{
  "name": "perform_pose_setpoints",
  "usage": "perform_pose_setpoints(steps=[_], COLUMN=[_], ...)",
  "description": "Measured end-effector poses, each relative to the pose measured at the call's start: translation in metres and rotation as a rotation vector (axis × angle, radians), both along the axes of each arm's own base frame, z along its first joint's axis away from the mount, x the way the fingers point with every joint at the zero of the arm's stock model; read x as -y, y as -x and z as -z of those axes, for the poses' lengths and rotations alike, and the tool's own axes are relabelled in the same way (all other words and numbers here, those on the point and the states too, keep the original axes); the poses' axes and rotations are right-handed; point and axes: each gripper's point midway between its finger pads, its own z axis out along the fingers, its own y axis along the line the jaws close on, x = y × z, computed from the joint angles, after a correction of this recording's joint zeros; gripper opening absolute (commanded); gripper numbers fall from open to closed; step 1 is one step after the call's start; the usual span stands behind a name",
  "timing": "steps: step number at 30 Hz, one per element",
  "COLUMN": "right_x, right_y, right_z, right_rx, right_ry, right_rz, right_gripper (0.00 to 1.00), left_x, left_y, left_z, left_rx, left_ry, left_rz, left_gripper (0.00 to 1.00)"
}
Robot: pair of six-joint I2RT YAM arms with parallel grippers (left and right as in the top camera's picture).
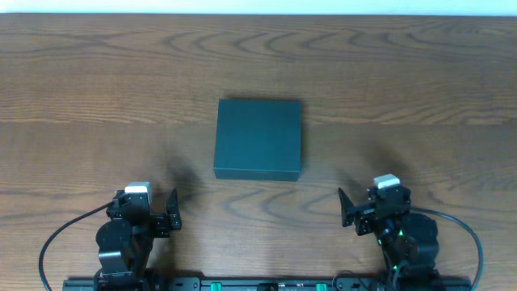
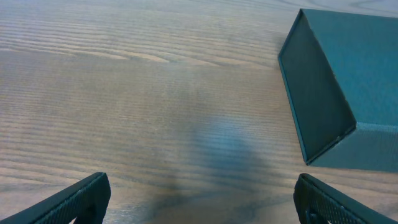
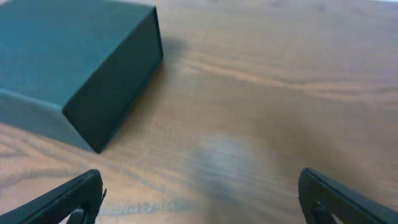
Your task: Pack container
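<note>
Container shut on table; left fingers, right fingers spread

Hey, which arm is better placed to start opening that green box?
Left, narrowly. Both the left gripper and right gripper sit open, empty and about equally far from the closed container. The side facing left shows a thin lip, possibly the flap's edge; the right-facing side looks plain.
</note>
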Motion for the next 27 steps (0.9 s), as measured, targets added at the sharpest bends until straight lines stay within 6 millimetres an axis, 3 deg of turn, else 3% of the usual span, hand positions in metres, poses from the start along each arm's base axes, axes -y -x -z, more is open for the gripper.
perform_pose_setpoints(steps=[7, 27], right_x=[-0.001, -0.001], right_y=[0.0, 0.001], right_z=[-0.022, -0.023], right_rx=[0.108, 0.111], right_ry=[-0.014, -0.015], right_rz=[-0.007, -0.007], right_gripper=[0.99, 0.99], left_x=[0.0, 0.0], left_y=[0.0, 0.0], left_z=[0.0, 0.0], left_rx=[0.0, 0.0], left_ry=[0.0, 0.0], left_rz=[0.0, 0.0], left_gripper=[0.95, 0.95])
